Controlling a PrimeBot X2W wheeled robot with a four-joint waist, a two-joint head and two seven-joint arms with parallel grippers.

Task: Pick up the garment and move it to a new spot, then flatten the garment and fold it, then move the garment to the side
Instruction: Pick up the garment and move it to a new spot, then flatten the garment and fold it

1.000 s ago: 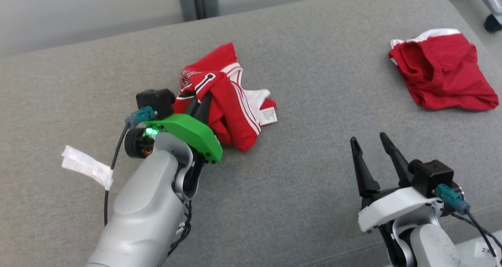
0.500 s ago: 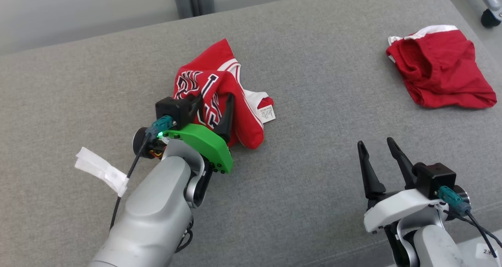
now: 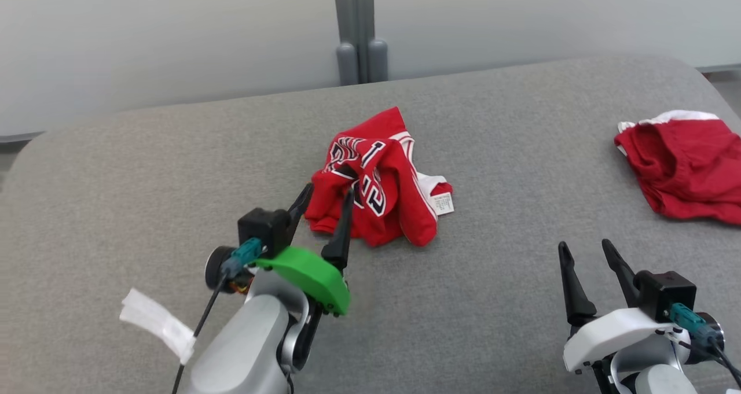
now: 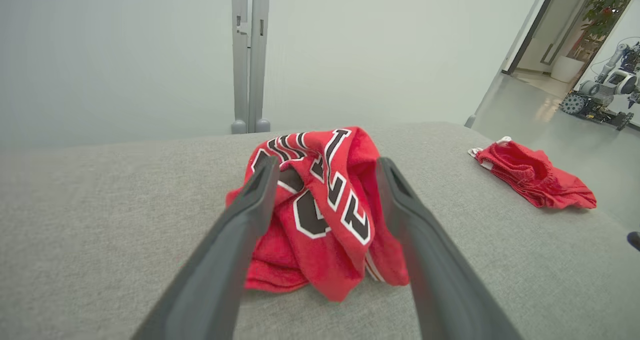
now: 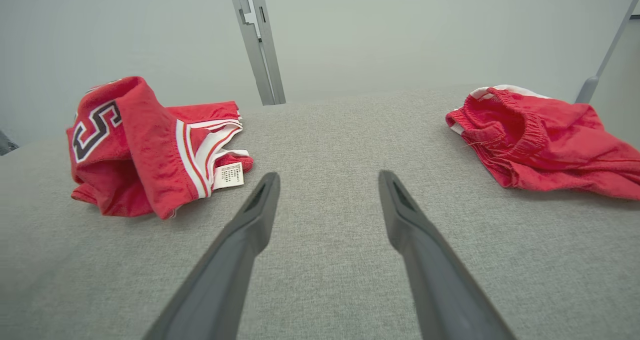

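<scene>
Both spread: garment [image 3: 382, 191] just beyond left end effector [image 3: 327, 191], right end effector [image 3: 583, 245] apart.

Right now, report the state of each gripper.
Left gripper: open, holding nothing, red jersey lying just beyond its fingertips.
Right gripper: open, empty, over the grey surface.

The left gripper [image 3: 327, 192] has dark tapered fingers [image 3: 342, 226], a green bracket [image 3: 307, 269] and a silver forearm [image 3: 243, 348]. The right gripper [image 3: 583, 246] has a white bracket [image 3: 608, 330]. Each carries a black camera block [image 3: 263, 229] with a teal cable plug [image 3: 246, 250].
</scene>
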